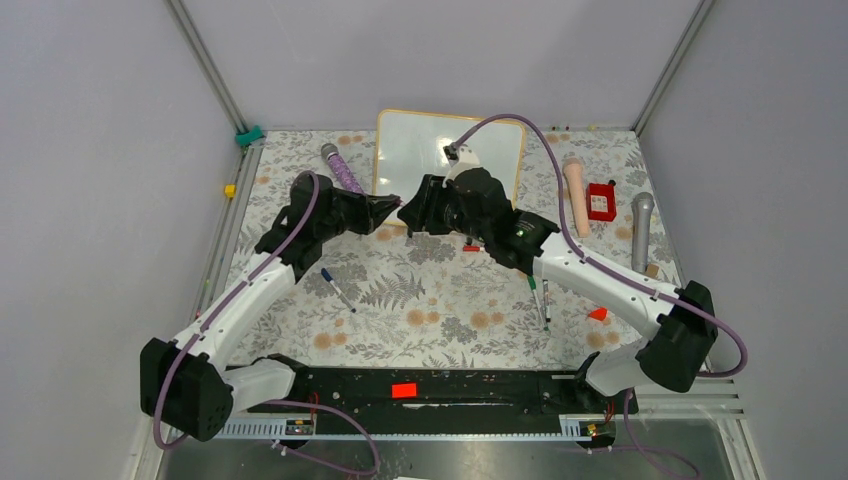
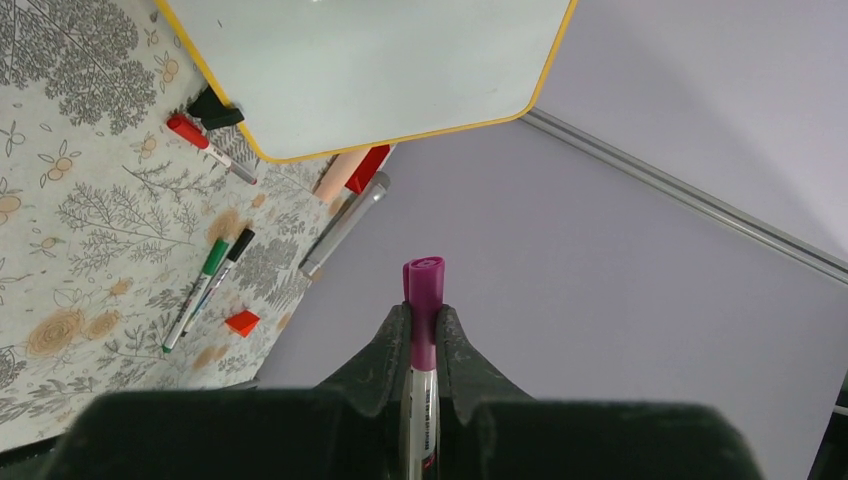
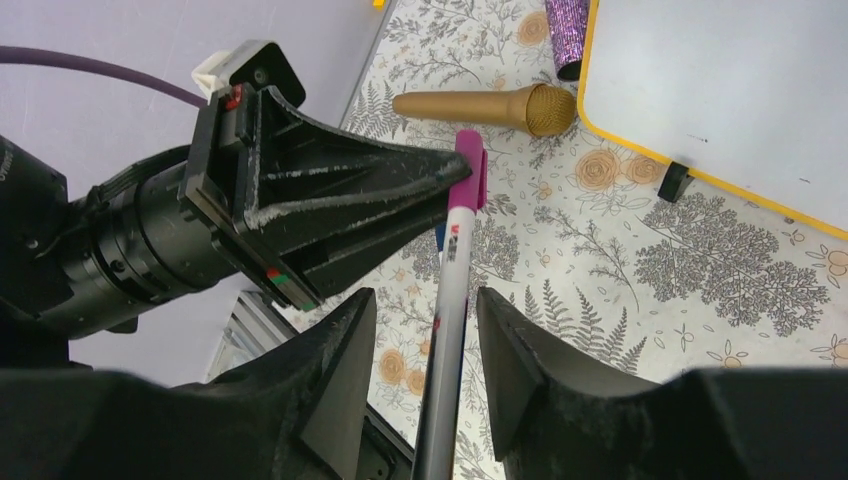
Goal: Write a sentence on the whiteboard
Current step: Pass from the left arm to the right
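Note:
The whiteboard stands at the back centre, and what shows of it is blank. It also shows in the left wrist view and the right wrist view. No sentence shows on it. My left gripper is shut on the magenta cap of a white marker, held in the air in front of the board. My right gripper is open, its fingers either side of the marker's barrel without touching it. Both grippers meet tip to tip in the top view, the left gripper and the right gripper.
A purple glitter microphone and a gold one lie left of the board. A beige cylinder, a red box and a grey microphone lie at the right. Loose markers lie on the floral cloth: blue, green and black, red.

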